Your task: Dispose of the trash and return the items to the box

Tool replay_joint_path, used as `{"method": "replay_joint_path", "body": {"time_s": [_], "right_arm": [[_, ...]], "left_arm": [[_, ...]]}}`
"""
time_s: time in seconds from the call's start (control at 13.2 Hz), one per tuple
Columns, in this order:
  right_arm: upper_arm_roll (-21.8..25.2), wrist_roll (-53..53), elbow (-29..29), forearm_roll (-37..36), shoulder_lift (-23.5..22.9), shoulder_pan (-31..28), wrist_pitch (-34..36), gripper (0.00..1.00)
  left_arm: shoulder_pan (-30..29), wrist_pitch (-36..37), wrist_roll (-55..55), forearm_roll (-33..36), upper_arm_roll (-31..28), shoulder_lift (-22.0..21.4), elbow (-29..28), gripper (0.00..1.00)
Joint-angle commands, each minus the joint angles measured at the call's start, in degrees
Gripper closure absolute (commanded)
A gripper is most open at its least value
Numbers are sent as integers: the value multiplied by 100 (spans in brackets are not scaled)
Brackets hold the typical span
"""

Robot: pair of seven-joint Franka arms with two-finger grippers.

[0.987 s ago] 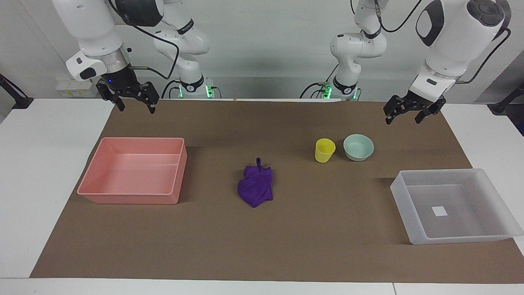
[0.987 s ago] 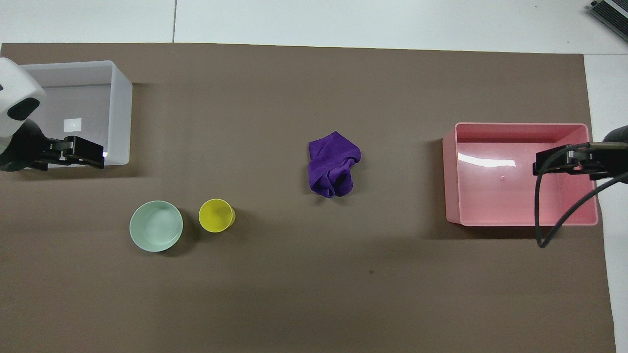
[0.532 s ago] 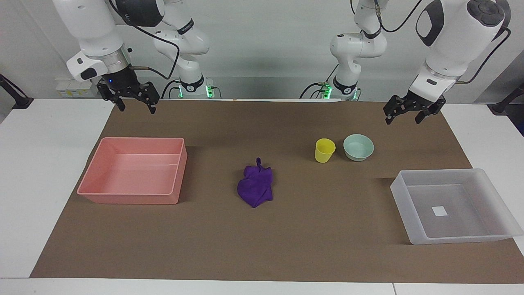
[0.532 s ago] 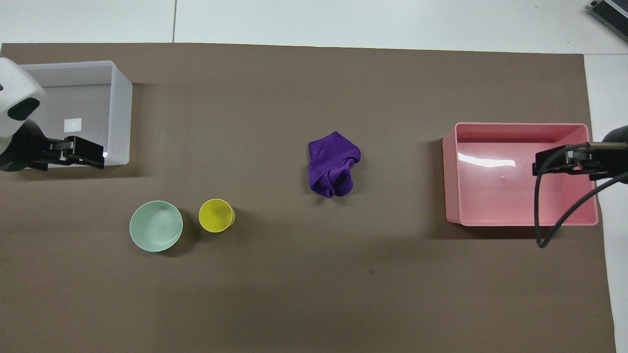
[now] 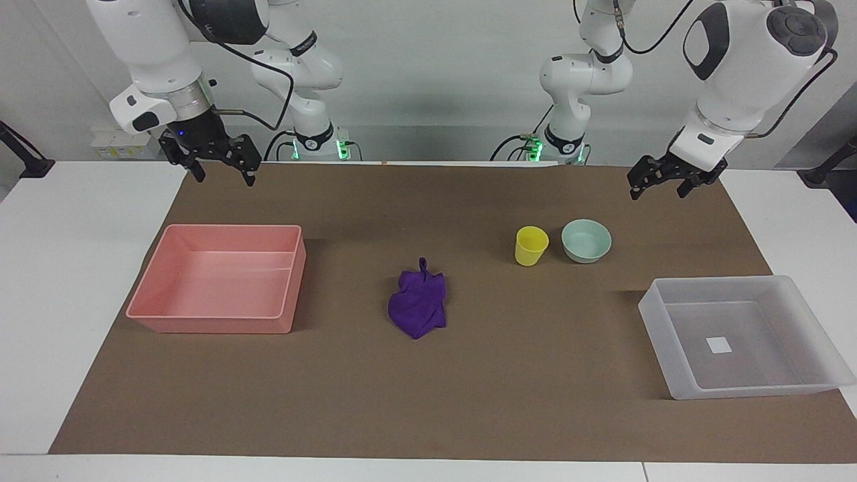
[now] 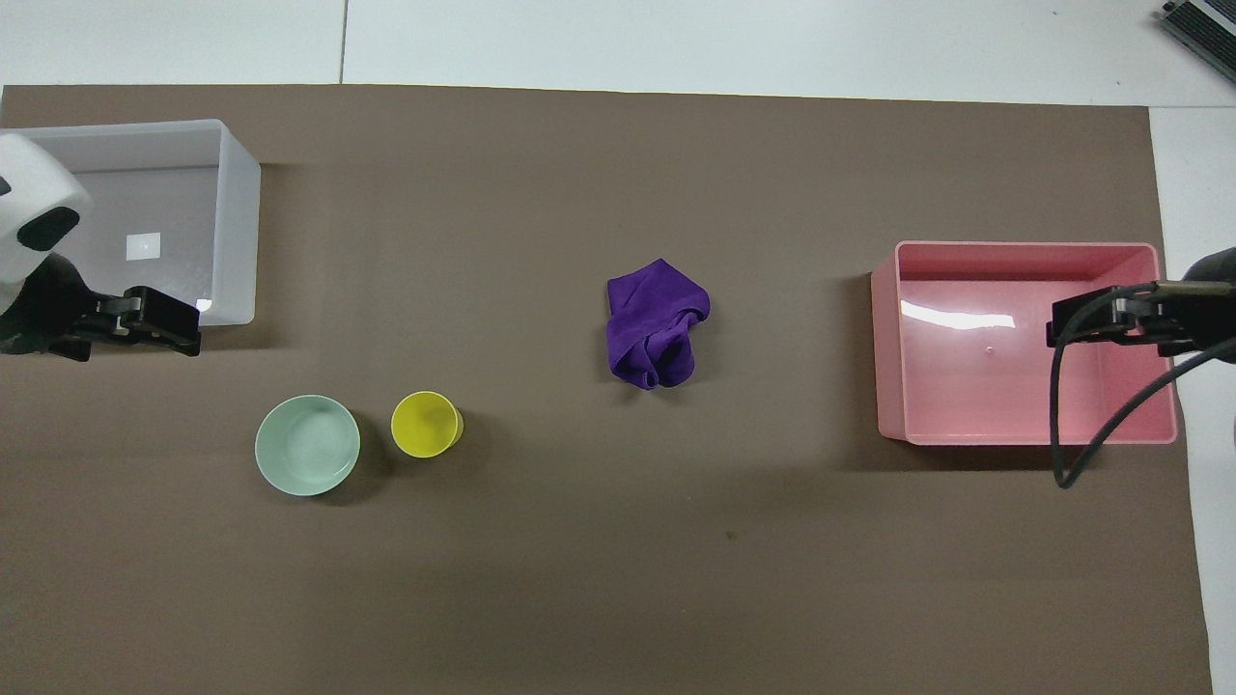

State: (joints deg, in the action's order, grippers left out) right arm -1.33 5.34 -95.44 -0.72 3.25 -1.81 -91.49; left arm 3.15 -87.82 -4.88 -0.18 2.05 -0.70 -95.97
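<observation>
A small yellow cup [image 5: 531,245] [image 6: 425,424] stands upright on the brown mat, with a pale mint-green bowl [image 5: 586,240] [image 6: 307,445] beside it toward the left arm's end. The translucent box [image 5: 742,337] [image 6: 232,222] with a white square on its floor sits farther out at that end. The trash, a crumpled purple cloth [image 5: 419,299] [image 6: 655,322], lies mid-mat. My left gripper [image 5: 658,189] [image 6: 183,326] hangs open and holds nothing, high over the mat's left-arm end. My right gripper [image 5: 224,175] [image 6: 1062,323] hangs open and holds nothing, high over the right arm's end.
An opaque pink bin [image 5: 217,278] [image 6: 1024,343], with nothing in it, sits at the right arm's end of the mat. The brown mat [image 5: 469,402] covers most of the white table. A black cable [image 6: 1091,425] loops under the right arm above the pink bin.
The left gripper has drawn back slightly toward the robots. The right gripper has barely shifted. Nothing on the mat has moved.
</observation>
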Motion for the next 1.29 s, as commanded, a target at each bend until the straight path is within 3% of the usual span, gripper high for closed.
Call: {"method": "replay_joint_path", "body": {"time_s": [0.0, 0.15, 0.38, 0.76, 1.06, 1.14, 1.22], "right_arm": [[-61, 230, -422, -7, 202, 162, -508, 0], [-70, 571, -729, -7, 229, 452, -1017, 0], [-70, 1633, -1073, -7, -33, 1233, -2001, 0], [-70, 2208, -1073, 230, -1078, 2043, -3276, 0], [-70, 2270, -1074, 239, -1905, 2483, -4420, 0], [-70, 2296, -1074, 230, -2063, 2588, -4587, 0], [-70, 2348, -1074, 230, -2274, 2702, -4849, 0]], "left_arm": [[-68, 12, 110, 44, 23, -97, -561, 0], [-68, -269, 119, 44, 23, -115, -1010, 0], [-60, -1278, 119, 53, 32, -167, -1984, 0], [-34, -2677, 128, 70, 23, -133, -3470, 0], [-42, -3188, 128, 79, 23, 34, -3877, 0], [-60, -3136, 119, 71, 23, 104, -3851, 26], [-86, -3144, 119, 79, 23, 174, -3825, 59]]}}
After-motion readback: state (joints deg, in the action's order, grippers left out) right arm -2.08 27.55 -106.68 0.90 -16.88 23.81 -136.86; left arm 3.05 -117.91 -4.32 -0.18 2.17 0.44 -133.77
